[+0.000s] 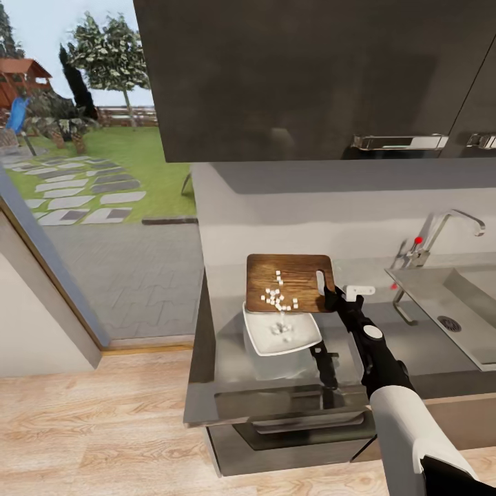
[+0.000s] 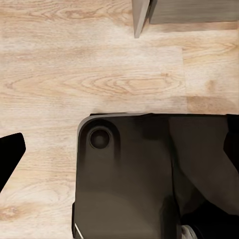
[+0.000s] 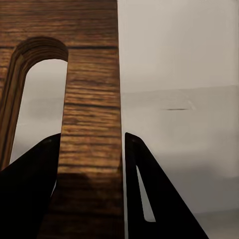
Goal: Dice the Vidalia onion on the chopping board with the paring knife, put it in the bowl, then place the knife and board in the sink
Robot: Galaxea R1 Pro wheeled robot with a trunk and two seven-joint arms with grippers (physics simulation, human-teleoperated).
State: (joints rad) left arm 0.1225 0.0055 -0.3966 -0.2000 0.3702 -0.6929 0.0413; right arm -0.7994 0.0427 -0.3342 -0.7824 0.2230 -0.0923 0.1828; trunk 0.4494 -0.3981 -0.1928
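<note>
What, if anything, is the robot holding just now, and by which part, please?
The right gripper holds the dark brown wooden chopping board by its slotted handle end.

One board (image 1: 289, 282) — one bowl (image 1: 281, 336)

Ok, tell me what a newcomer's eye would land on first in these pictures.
First, the tilted board, gripped at its slotted end by the right tool, with white onion cubes sliding off it into the white bowl on the countertop. Next, the steel sink on the right.
</note>
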